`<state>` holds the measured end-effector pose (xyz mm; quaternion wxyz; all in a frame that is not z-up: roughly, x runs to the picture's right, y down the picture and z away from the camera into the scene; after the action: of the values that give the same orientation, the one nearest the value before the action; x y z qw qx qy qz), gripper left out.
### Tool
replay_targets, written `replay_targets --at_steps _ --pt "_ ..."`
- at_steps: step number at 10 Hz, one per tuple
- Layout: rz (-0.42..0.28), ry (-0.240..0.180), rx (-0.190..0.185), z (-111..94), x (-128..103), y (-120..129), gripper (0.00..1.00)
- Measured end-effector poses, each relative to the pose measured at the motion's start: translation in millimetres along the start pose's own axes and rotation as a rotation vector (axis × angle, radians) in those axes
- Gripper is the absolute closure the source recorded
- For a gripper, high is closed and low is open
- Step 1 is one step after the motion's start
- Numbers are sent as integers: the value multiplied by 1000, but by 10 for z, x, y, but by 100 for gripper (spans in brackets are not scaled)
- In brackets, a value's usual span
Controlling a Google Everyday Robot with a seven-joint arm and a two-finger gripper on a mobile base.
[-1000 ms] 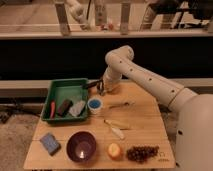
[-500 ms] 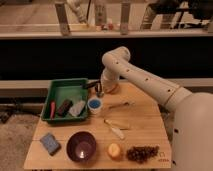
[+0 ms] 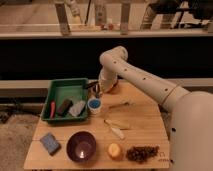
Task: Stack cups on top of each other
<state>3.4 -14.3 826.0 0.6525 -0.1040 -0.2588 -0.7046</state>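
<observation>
The pale cup with the bright blue inside (image 3: 95, 105) stands upright on the wooden table (image 3: 145, 125), just right of the green tray (image 3: 62, 89). My gripper (image 3: 95, 90) hangs at the end of the white arm (image 3: 131, 75), near this cup, well above its rim. A small dark shape (image 3: 90, 85) sits at the gripper's tip. I cannot tell whether it is the dark shiny cup or part of the gripper. I see no dark cup anywhere else.
The tray holds a red tool (image 3: 52, 109), a dark block (image 3: 64, 106) and a grey sponge (image 3: 77, 108). A reddish-brown bowl (image 3: 115, 89) is behind the arm. A blue sponge (image 3: 50, 143), purple bowl (image 3: 81, 146), orange (image 3: 115, 151), grapes (image 3: 142, 153) and pale peels (image 3: 115, 129) lie in front.
The arm has swung a little to the left and lowered. The gripper now sits closer to the blue cup. The things on the table have not moved.
</observation>
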Motion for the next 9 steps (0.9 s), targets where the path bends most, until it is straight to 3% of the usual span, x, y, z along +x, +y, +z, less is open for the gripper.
replay_targets --at_steps 4,8,9 --pt "-156 -50 56 -60 -99 -111 100" --pt "-255 -80 43 -5 -143 -145 99" --pt "-272 -85 39 9 -148 -150 91"
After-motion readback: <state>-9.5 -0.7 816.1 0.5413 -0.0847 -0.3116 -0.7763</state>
